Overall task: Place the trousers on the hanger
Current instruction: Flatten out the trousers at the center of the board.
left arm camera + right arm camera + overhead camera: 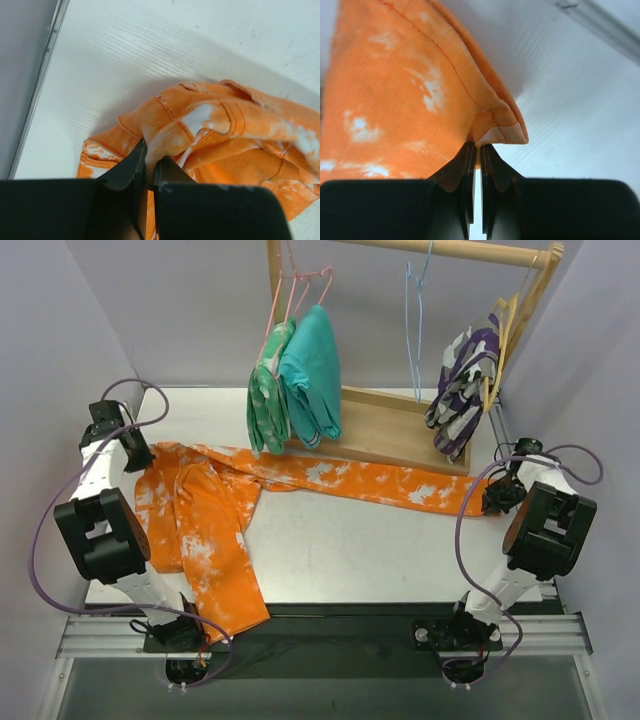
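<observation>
The orange trousers (300,480) with white splotches lie spread across the table, one leg stretched right, the other hanging toward the near edge. My left gripper (140,455) is shut on the waistband end at the far left; in the left wrist view its jaws pinch a fold of the trousers (190,130). My right gripper (493,498) is shut on the leg cuff at the right; the right wrist view shows the hem of the trousers (420,90) pinched. The light-blue hanger (414,310) hangs empty on the rail.
A wooden rack (400,430) stands at the back. Pink hangers hold a teal garment (312,375) and a green one (268,405). A yellow hanger holds a purple-and-white garment (462,385). Walls close in left and right.
</observation>
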Robot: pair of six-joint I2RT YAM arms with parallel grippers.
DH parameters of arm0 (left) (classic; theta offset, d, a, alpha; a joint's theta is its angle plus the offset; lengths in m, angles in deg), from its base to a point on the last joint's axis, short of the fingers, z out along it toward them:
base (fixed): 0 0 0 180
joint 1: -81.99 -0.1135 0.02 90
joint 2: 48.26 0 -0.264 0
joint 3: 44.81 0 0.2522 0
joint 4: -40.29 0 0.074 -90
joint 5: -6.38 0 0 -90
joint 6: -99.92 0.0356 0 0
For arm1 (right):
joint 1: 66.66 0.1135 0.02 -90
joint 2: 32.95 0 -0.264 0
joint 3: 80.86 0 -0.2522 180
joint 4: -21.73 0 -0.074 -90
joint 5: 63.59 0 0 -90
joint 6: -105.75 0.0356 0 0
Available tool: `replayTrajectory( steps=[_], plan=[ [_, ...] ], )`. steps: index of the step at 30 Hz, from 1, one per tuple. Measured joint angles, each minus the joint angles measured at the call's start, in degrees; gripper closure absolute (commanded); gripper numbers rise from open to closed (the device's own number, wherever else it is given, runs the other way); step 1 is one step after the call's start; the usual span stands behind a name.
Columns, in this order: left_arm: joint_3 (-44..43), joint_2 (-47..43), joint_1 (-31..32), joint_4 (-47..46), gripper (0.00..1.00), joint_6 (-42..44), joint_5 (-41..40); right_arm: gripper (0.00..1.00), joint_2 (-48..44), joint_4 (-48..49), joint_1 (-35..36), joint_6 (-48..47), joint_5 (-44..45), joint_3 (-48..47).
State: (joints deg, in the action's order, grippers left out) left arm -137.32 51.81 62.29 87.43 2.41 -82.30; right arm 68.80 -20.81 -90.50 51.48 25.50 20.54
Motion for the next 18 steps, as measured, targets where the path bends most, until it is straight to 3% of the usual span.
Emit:
replayTrajectory(
  steps=[10,18],
  plan=[
    [3.04,-7.02,-1.14,-0.52,1.0,-2.86,2.34,1.0,-19.89,-0.22,-4.33,0.09,2.99,1.16],
    [6.86,-14.38,-3.74,0.11,1.0,-4.2,3.72,1.0,-29.0,-4.92,-7.19,-0.17,4.35,4.94]
  ],
)
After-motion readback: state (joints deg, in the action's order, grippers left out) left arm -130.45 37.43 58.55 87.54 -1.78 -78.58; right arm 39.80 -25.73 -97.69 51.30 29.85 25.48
